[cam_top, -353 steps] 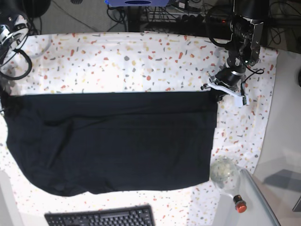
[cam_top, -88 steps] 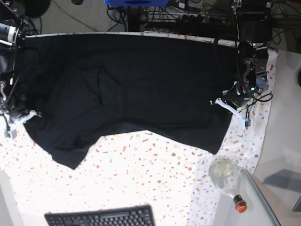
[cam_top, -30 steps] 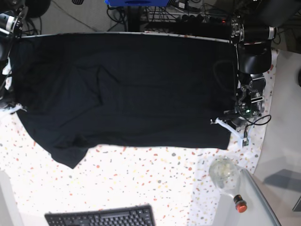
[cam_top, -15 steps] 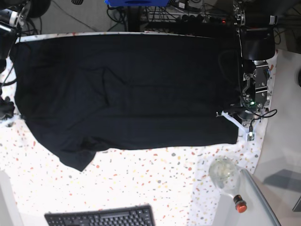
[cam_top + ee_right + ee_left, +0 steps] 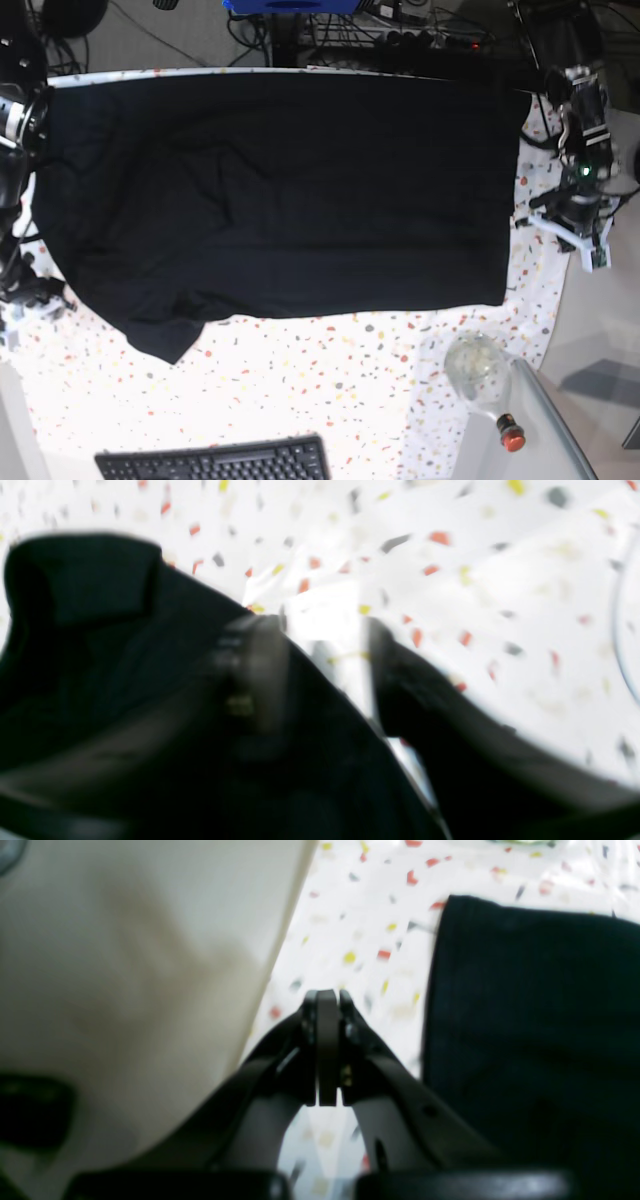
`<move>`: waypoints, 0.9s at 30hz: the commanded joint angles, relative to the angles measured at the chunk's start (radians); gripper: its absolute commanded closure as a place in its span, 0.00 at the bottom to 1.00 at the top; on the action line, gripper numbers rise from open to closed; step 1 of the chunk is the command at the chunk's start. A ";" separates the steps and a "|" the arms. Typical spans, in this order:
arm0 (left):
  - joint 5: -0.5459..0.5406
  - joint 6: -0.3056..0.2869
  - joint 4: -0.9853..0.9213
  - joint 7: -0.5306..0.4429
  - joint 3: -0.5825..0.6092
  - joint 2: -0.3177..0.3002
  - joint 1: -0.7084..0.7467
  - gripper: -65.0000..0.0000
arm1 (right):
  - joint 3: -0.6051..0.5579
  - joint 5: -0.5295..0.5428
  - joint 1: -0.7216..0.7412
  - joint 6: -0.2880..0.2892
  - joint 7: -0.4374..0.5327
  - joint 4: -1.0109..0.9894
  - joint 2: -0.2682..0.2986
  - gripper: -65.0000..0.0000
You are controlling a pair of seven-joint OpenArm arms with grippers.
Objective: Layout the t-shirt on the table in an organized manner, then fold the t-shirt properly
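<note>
The t-shirt (image 5: 280, 190) lies spread flat over the far half of the table (image 5: 330, 400), its top edge running along the far edge and its straight hem side close to the right edge; one sleeve juts toward the near left. The near half of the speckled white cloth is bare apart from a black keyboard (image 5: 215, 462) at the near edge and a clear glass bottle with a red cap (image 5: 483, 378) at the near right corner, where a glass panel overlaps. Cables and dark equipment crowd the floor beyond the far edge. The left gripper (image 5: 327, 1000), jaws pressed together on nothing, hangs over bare cloth just off the shirt's hem corner, beside the plain grey side surface (image 5: 125, 965). The right gripper (image 5: 325, 630), at the left edge, has its jaws parted, blurred, over the shirt's edge; nothing visibly pinched.
</note>
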 commanded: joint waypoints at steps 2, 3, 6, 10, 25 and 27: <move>-0.003 -0.004 0.049 -0.013 -0.030 -0.007 0.060 1.00 | -0.057 0.011 0.045 -0.003 0.086 -0.055 0.012 0.35; -0.020 -0.004 0.064 -0.015 -0.045 -0.001 0.088 1.00 | -0.081 0.011 0.048 -0.003 0.127 -0.090 0.011 0.30; -0.117 -0.004 0.081 -0.015 -0.111 -0.002 0.158 1.00 | -0.116 0.011 0.049 -0.005 0.245 -0.179 0.005 0.26; -0.240 -0.004 0.070 -0.015 -0.154 -0.039 0.217 1.00 | -0.121 0.011 0.049 -0.005 0.350 -0.248 0.005 0.30; -0.269 -0.004 0.072 -0.015 -0.154 -0.047 0.247 1.00 | -0.123 0.009 0.061 -0.005 0.368 -0.316 0.006 0.45; -0.269 -0.004 0.072 -0.015 -0.153 -0.047 0.246 1.00 | -0.123 0.009 0.061 -0.005 0.368 -0.316 0.006 0.48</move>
